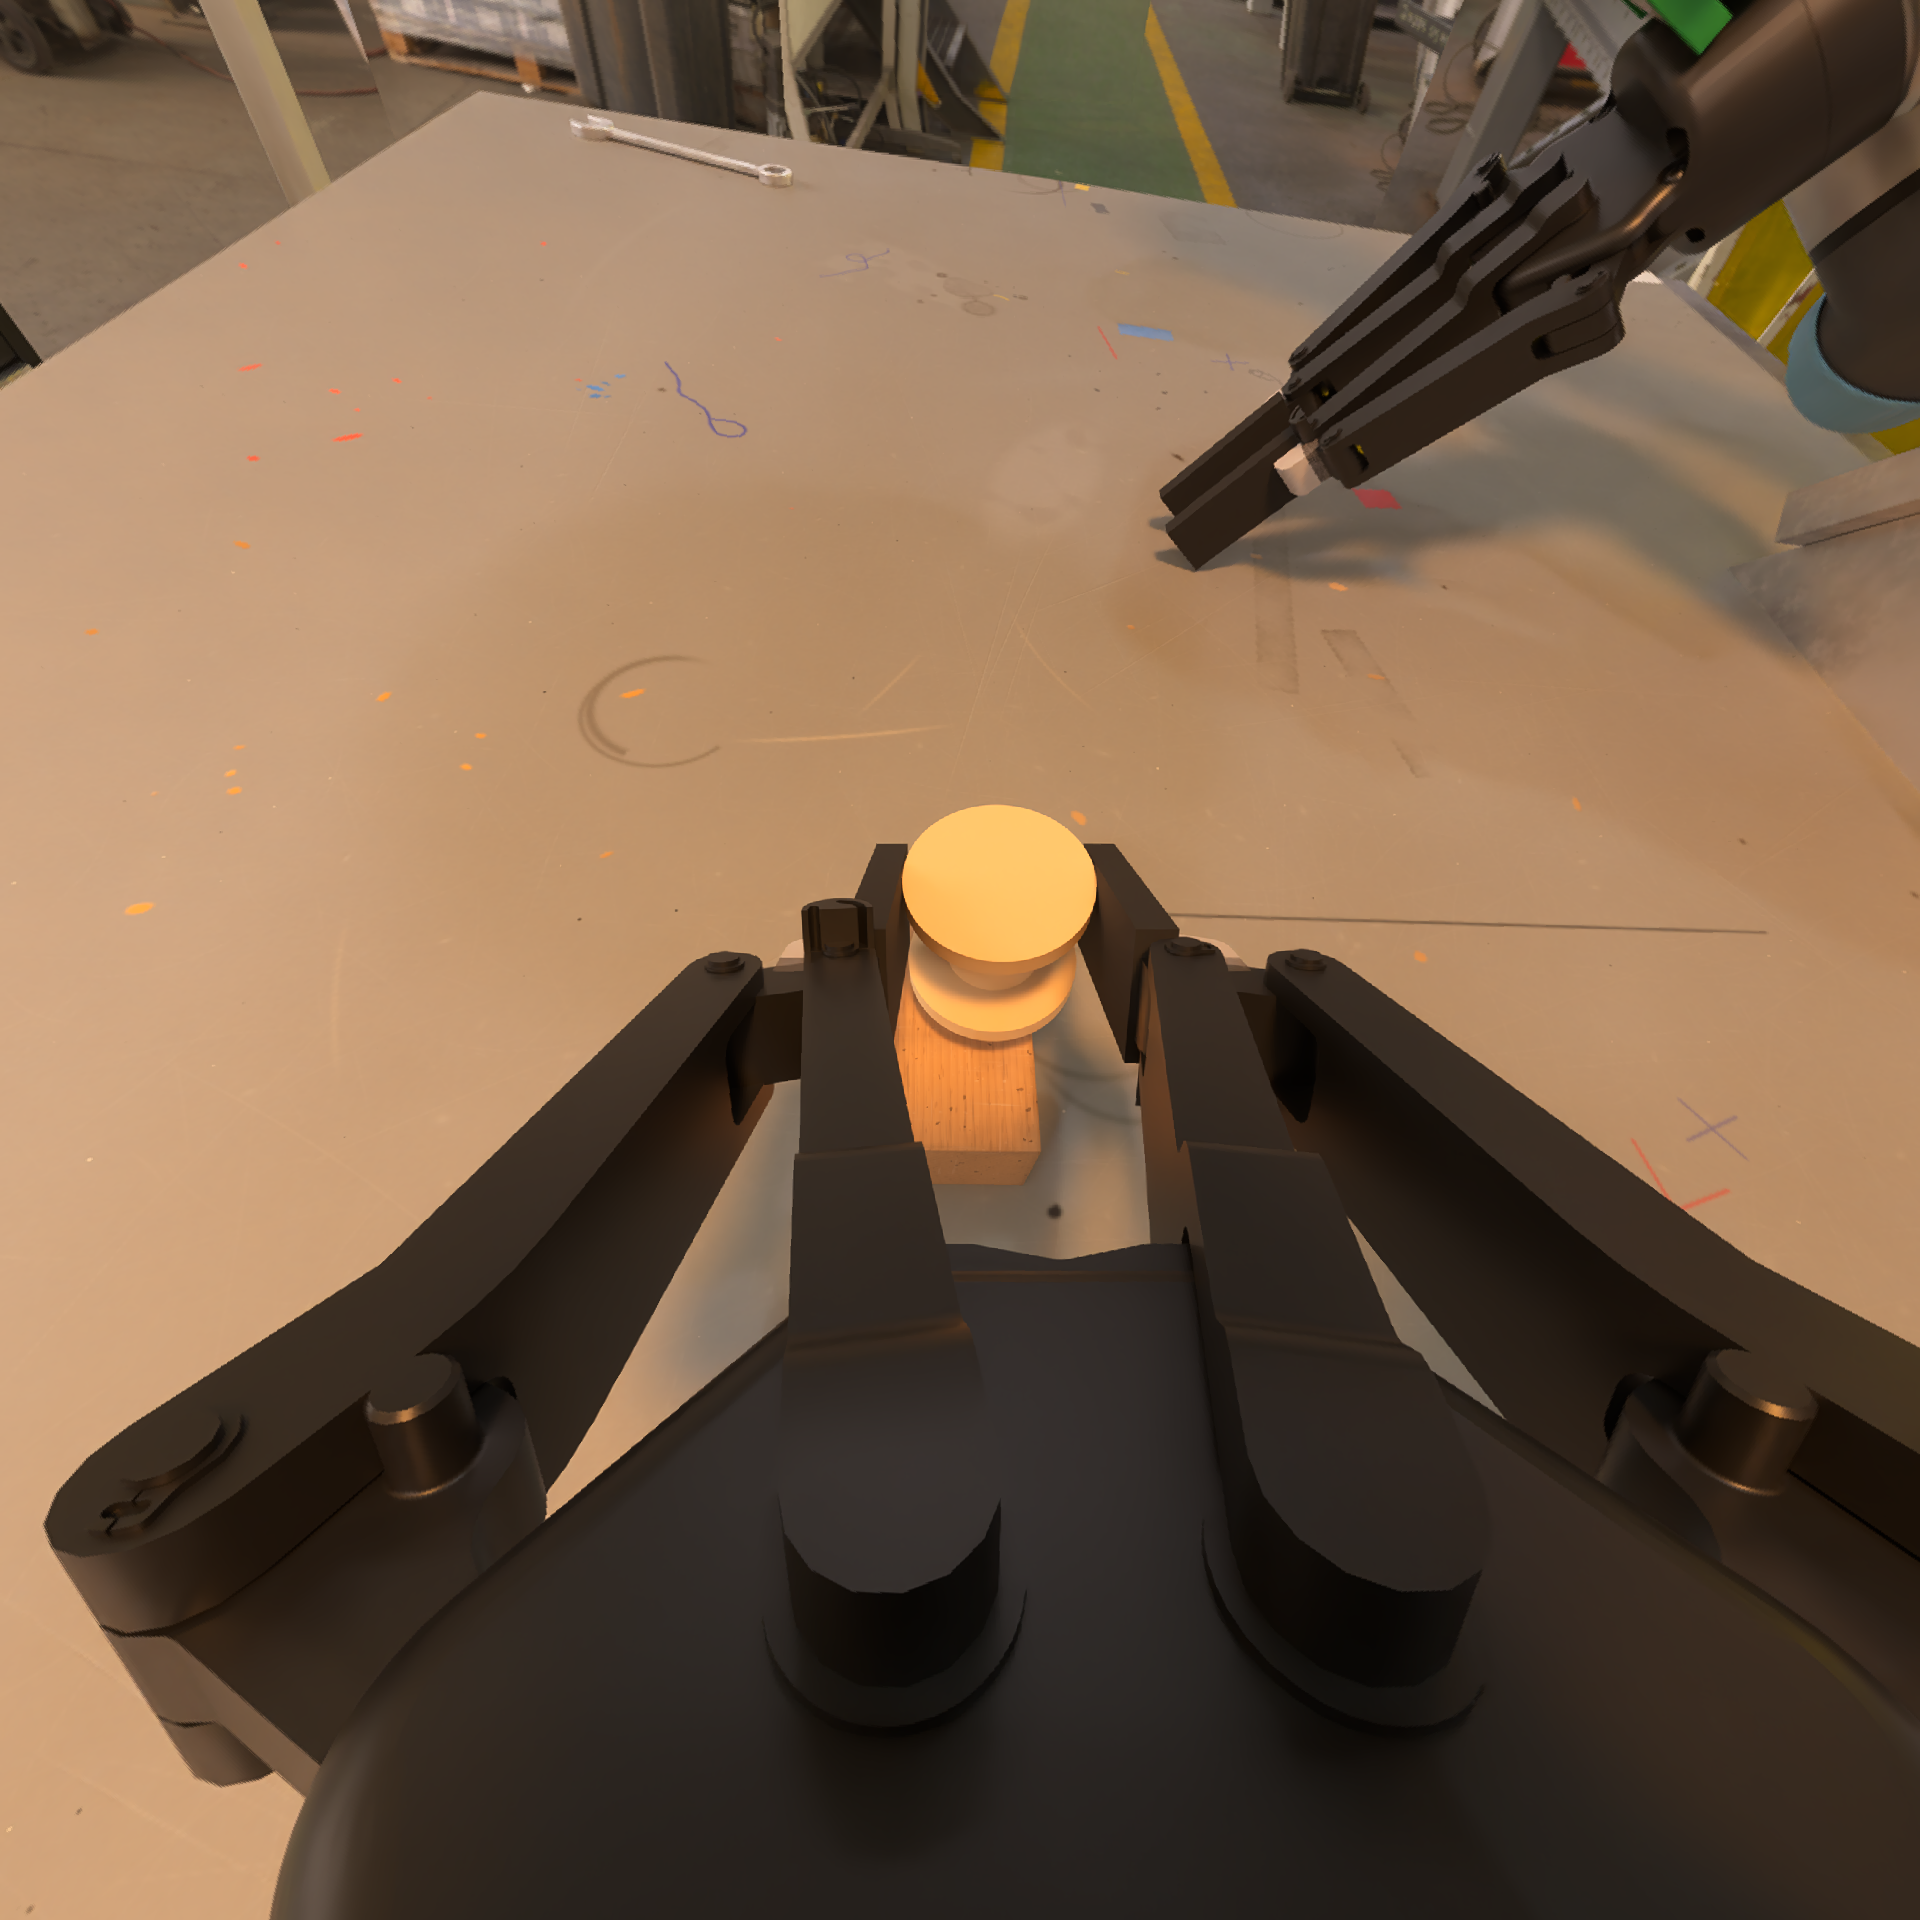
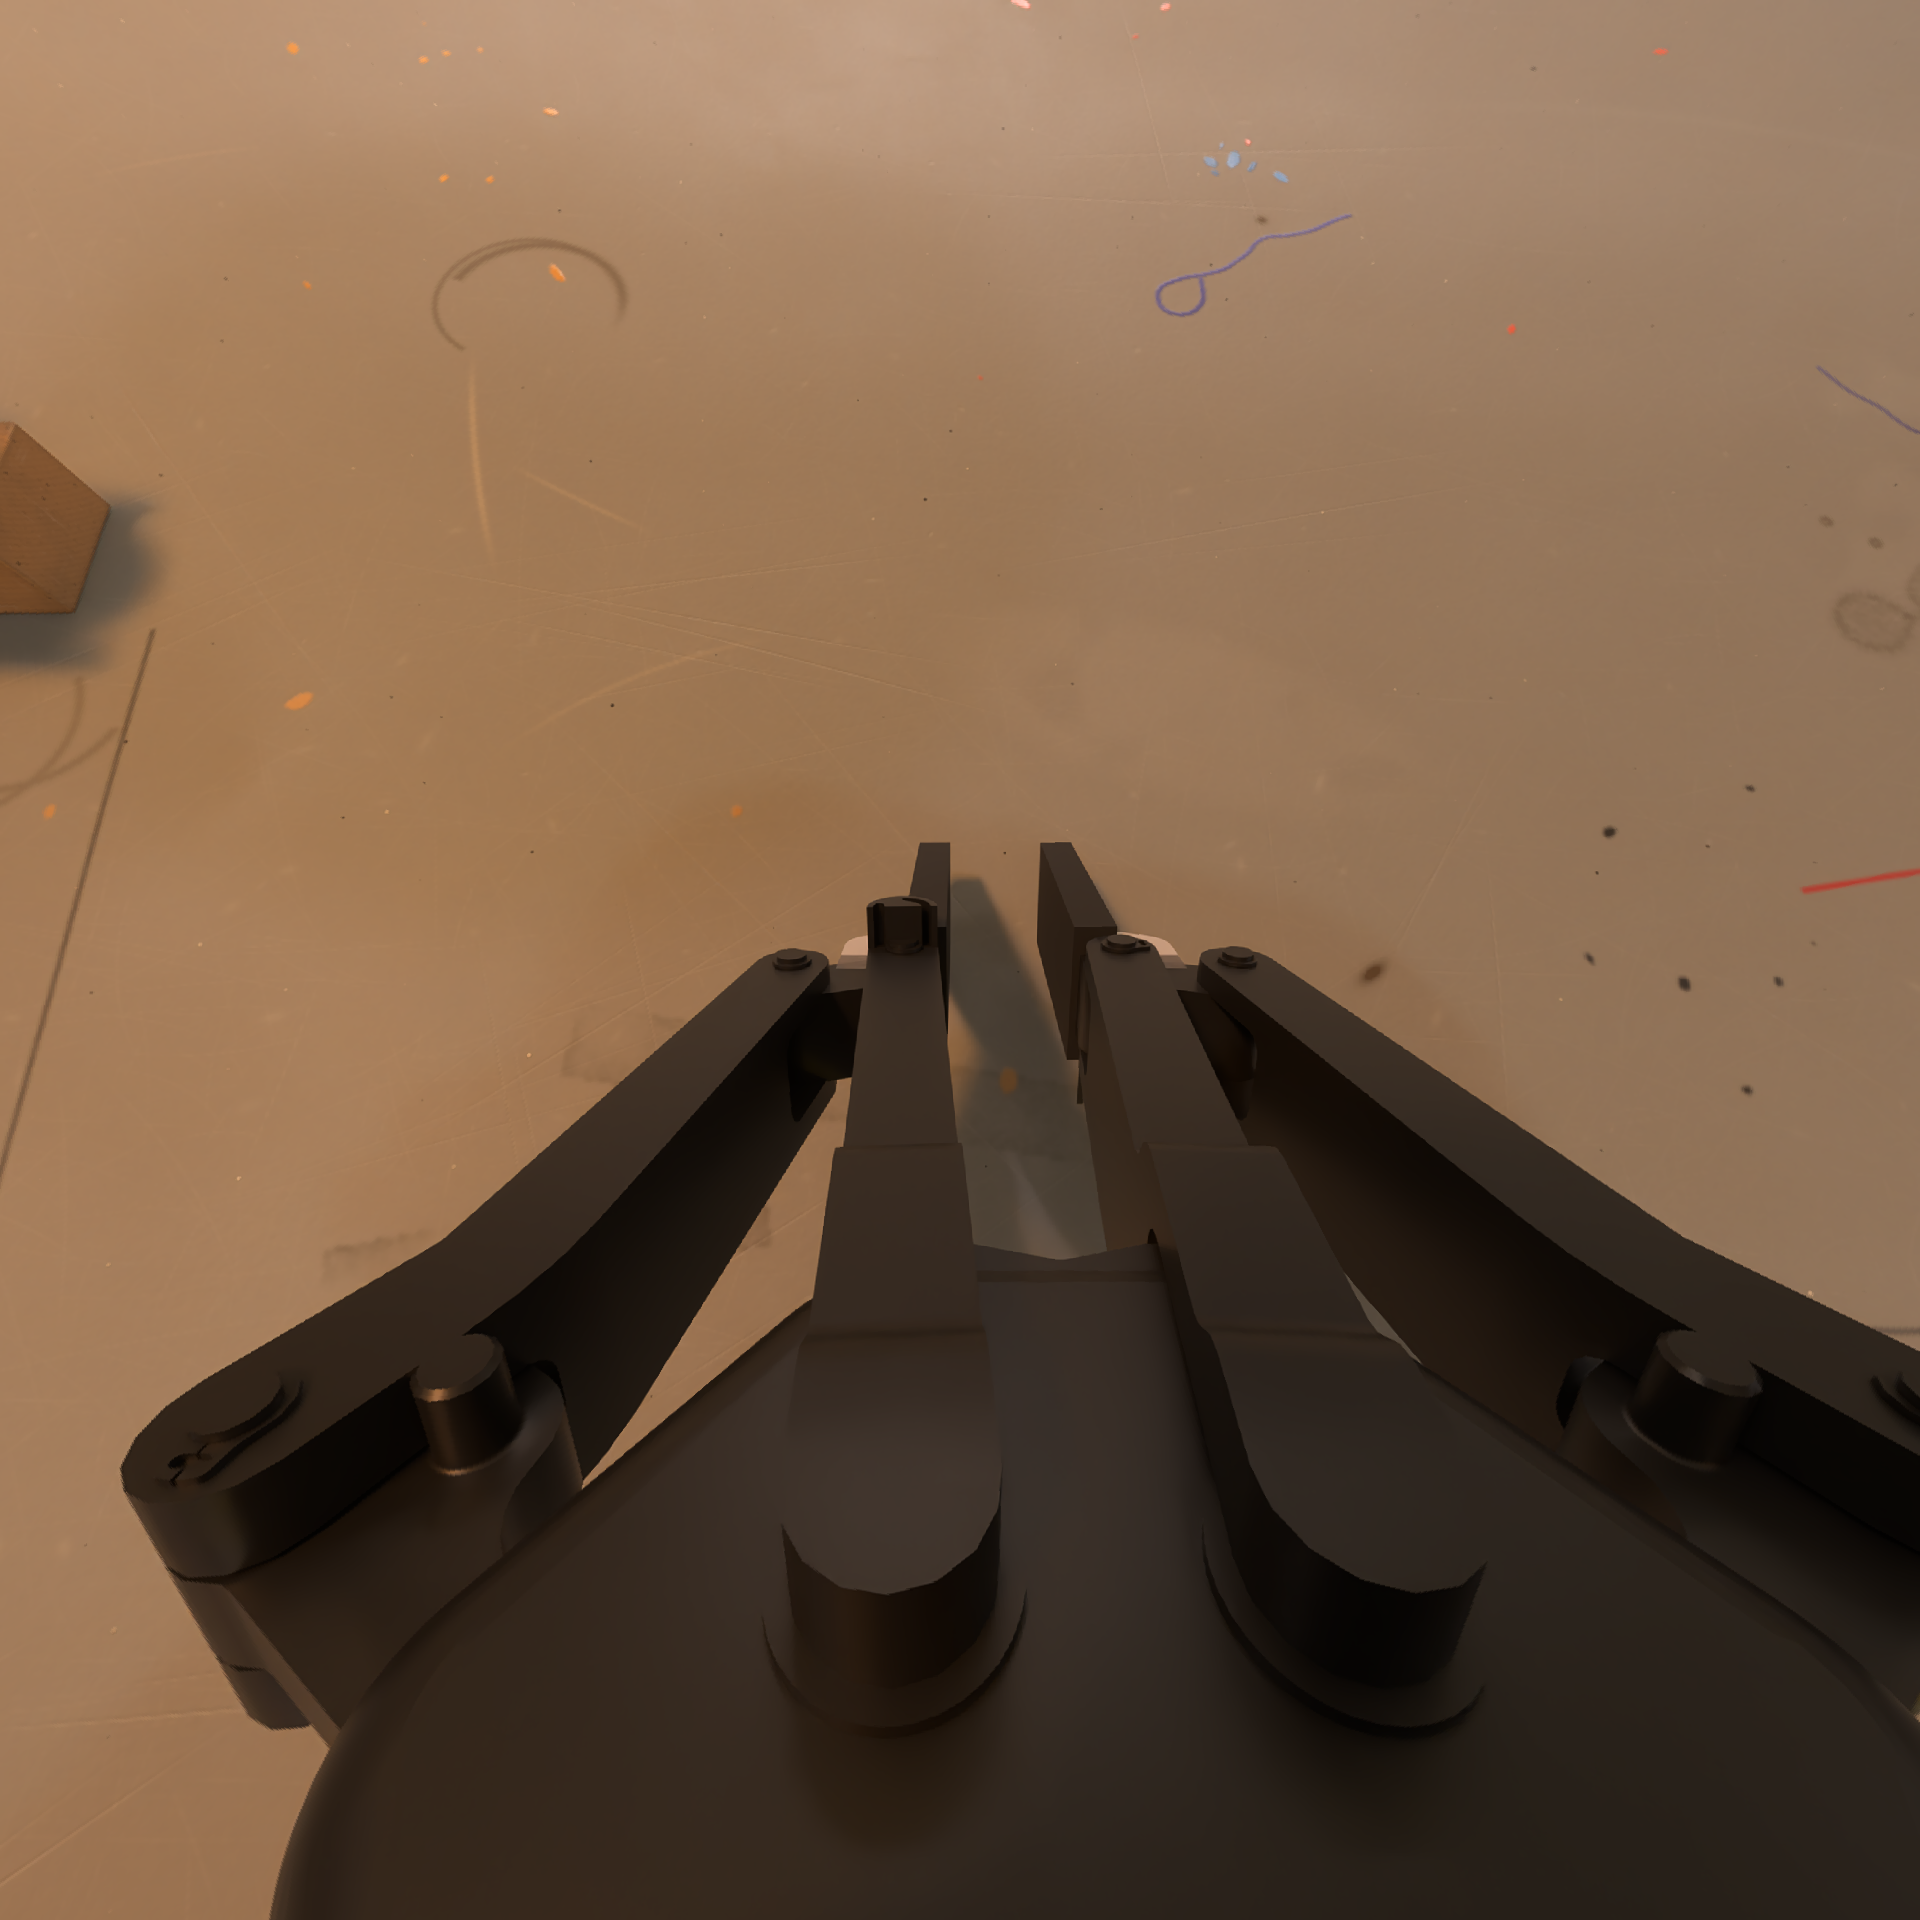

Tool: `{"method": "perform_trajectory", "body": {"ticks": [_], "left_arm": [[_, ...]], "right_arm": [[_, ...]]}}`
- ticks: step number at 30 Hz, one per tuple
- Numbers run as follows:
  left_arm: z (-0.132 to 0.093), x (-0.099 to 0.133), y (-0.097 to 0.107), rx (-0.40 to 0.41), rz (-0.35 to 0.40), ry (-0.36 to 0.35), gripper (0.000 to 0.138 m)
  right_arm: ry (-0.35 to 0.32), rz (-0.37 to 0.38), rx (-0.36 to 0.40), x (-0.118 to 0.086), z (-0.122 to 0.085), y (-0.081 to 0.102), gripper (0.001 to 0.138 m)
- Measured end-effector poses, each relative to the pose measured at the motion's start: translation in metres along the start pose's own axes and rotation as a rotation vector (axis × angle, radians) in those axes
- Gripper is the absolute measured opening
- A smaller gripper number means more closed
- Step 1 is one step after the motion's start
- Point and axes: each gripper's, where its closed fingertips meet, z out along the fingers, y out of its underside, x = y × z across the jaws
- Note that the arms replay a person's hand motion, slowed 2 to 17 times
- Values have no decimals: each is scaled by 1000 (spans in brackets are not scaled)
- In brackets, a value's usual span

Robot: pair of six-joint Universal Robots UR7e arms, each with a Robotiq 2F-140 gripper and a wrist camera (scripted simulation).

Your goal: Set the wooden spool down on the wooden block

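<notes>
In the left wrist view, the wooden spool (image 1: 997, 883) stands upright between my left gripper's fingers, its round top flange facing me. My left gripper (image 1: 997, 862) is shut on the spool, one finger on each side of it. The spool's lower flange sits at the top of the wooden block (image 1: 971, 1107), which stands on the table; I cannot tell whether the two touch. My right gripper (image 2: 994, 862) is slightly open and empty, low over bare table. It also shows far right in the left wrist view (image 1: 1184, 530). The block's corner shows at the left edge of the right wrist view (image 2: 42, 520).
A silver wrench (image 1: 681, 151) lies near the table's far edge. A grey metal plate (image 1: 1849, 509) lies at the right edge under the right arm. The tan table (image 1: 520, 571) carries paint specks and scratches.
</notes>
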Motion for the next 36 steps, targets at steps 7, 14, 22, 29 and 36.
{"method": "perform_trajectory", "body": {"ticks": [7, 14, 22, 29, 36], "left_arm": [[-2, -1, 1, 2, -7, -2, 45], [-4, -2, 3, 0, -16, -2, 45], [-5, -3, 4, 1, -25, 1, 45], [-6, -3, 4, 2, -32, 4, 45], [-7, -3, 5, 3, -38, 5, 45]], "right_arm": [[8, -6, -9, 0, 2, -1, 20], [29, -18, -15, 3, 3, -3, 13], [48, -31, -15, 5, 5, -6, 6], [58, -39, -23, 7, 7, -7, 1], [61, -43, -25, 7, 8, -9, 1]]}}
